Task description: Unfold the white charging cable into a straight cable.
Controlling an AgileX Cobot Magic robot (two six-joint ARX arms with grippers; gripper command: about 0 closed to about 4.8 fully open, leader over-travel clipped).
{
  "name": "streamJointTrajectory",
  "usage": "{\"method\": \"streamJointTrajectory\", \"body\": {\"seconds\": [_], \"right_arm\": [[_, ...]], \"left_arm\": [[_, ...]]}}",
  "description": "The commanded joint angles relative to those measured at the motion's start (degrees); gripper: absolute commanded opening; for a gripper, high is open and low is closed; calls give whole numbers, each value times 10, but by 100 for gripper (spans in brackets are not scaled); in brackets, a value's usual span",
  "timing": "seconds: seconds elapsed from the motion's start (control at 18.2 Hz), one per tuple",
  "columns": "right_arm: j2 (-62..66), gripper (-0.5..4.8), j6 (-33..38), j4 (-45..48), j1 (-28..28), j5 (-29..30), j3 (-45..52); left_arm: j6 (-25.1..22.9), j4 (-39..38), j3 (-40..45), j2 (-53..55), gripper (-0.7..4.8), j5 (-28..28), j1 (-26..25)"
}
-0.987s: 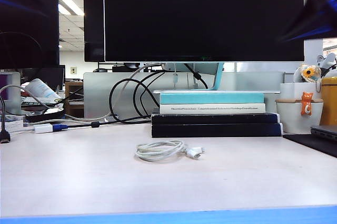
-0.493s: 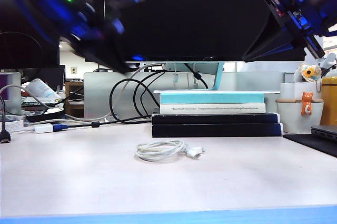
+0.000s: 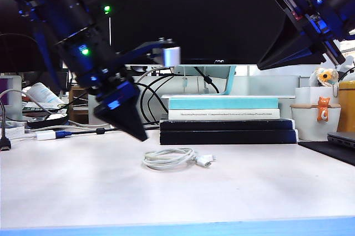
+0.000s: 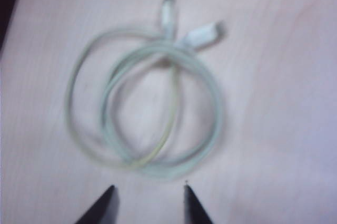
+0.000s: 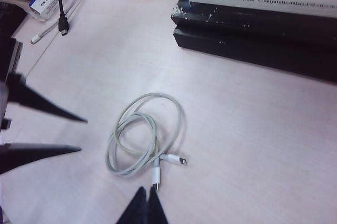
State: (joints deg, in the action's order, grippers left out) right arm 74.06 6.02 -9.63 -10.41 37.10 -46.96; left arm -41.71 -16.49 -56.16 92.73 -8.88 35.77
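The white charging cable [image 3: 166, 158] lies coiled in loose loops on the pale table, its two plugs [image 3: 205, 161] side by side at the coil's right. My left gripper [image 3: 138, 133] hangs just left of the coil, pointing down a little above the table. In the left wrist view its jaws [image 4: 149, 187] stand open with nothing between them, close to the coil's edge [image 4: 163, 170]. My right gripper [image 3: 259, 66] is high at the upper right, shut and empty. In the right wrist view its closed tips [image 5: 147, 190] point toward the cable [image 5: 152, 96] from well above.
A stack of books [image 3: 227, 122] stands right behind the cable under a big monitor [image 3: 216, 14]. Thick black cables [image 3: 138, 103] loop at the back. A white adapter with a blue plug [image 3: 52, 134] lies far left. A white cup [image 3: 313, 119] and a dark laptop [image 3: 338, 139] are at the right.
My left arm has swung down from the upper left to just beside the coil, and its jaws have opened. The right arm moved a little left and down at the upper right. The cable has not moved.
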Motion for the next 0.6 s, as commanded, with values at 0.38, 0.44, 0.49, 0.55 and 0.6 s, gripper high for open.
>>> {"method": "streamJointTrajectory", "body": {"seconds": [0.38, 0.44, 0.49, 0.55, 0.6], "right_arm": [[-2, -6, -17, -14, 0, 2, -3], [-2, -6, -17, -14, 0, 2, -3], [-2, -6, -17, -14, 0, 2, -3], [-2, -6, -17, -14, 0, 2, -3], [-2, -6, -17, -14, 0, 3, -3]], "left_arm": [[-104, -14, -11, 16, 310, -8, 24], [-104, -17, -17, 24, 310, -8, 24], [-106, -21, -24, 32, 310, -7, 24], [-106, -26, -33, 42, 310, -8, 24], [-106, -33, -44, 53, 310, -8, 24]]}}
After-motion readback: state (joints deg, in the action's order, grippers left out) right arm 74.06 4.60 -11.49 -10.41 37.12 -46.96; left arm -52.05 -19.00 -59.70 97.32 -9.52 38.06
